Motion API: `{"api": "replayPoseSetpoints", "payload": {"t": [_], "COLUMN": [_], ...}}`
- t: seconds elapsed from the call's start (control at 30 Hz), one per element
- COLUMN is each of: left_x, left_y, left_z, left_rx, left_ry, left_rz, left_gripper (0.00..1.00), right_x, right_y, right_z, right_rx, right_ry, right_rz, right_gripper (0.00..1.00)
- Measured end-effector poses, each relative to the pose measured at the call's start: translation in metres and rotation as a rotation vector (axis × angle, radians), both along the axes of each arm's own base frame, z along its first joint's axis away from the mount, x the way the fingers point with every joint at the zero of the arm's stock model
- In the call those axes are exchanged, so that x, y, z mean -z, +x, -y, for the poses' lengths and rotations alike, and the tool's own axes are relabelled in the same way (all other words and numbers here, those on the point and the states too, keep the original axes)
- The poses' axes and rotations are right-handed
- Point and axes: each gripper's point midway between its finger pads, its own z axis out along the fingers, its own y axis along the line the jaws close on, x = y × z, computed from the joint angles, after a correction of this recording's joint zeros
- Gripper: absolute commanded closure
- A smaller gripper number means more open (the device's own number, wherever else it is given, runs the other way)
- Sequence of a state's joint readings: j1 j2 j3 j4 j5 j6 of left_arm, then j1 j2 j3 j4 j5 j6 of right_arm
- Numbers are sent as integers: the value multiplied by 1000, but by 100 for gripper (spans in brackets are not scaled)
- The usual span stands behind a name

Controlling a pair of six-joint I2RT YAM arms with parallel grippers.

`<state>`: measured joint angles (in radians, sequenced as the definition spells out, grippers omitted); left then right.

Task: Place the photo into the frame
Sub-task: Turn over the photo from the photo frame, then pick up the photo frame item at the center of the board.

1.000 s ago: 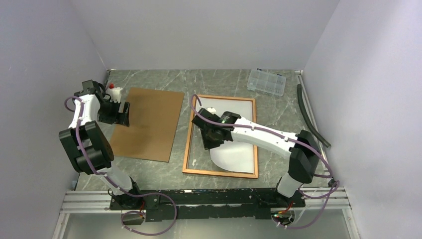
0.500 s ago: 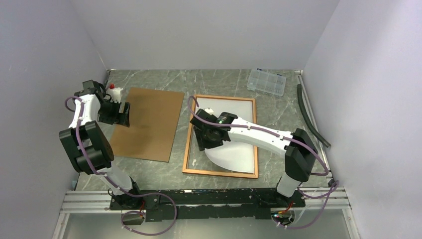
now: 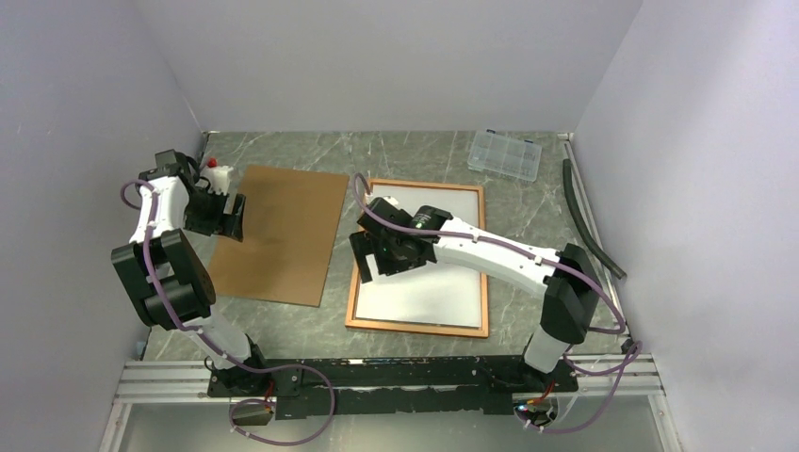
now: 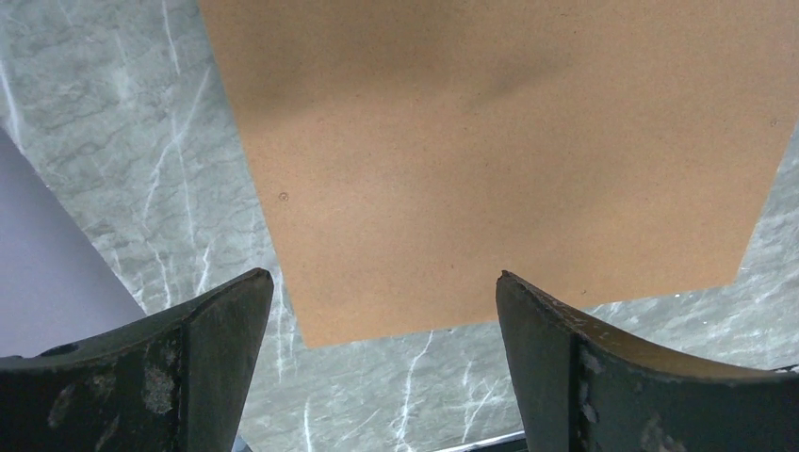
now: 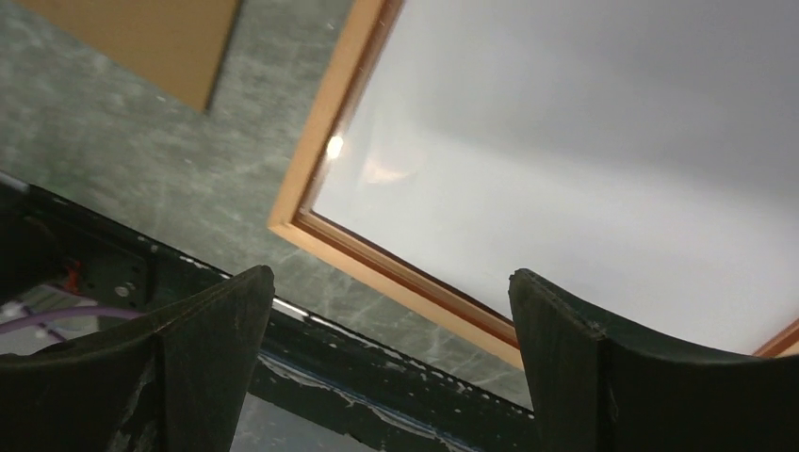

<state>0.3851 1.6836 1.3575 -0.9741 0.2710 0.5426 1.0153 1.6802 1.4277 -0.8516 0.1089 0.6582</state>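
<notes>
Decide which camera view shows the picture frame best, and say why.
The top external view: nearly the whole frame shows, all four orange sides around the white-side-up photo. The right wrist view catches only one corner and parts of three sides. The left wrist view shows none of it, only the brown backing board.

Matt brown board (image 3: pixel 283 235), wooden frame (image 5: pixel 330 122), smooth white photo (image 3: pixel 433 282), marbled table (image 3: pixel 415 155).
</notes>
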Motion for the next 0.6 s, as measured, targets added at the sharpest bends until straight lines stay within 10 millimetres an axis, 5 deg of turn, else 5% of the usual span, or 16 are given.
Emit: {"api": "replayPoseSetpoints", "payload": {"t": [0.13, 0.37, 0.5, 0.6], "left_x": [-6, -19, -12, -3], "left_y": [2, 8, 9, 14], "left_z": [-5, -28, -57, -79], "left_rx": [-7, -55, -121, -168], "left_ry": [16, 73, 147, 217], "left_rz": [8, 30, 22, 22], "left_gripper": [6, 10, 17, 20], "right_x": [-23, -55, -48, -18], "right_y": [11, 40, 77, 93], "right_z": [-15, -72, -123, -141], "right_rx": [4, -36, -31, -16], "right_ry": [69, 314, 355, 327], "right_rz": [51, 87, 118, 113], "right_gripper": [0, 0, 0, 0]}}
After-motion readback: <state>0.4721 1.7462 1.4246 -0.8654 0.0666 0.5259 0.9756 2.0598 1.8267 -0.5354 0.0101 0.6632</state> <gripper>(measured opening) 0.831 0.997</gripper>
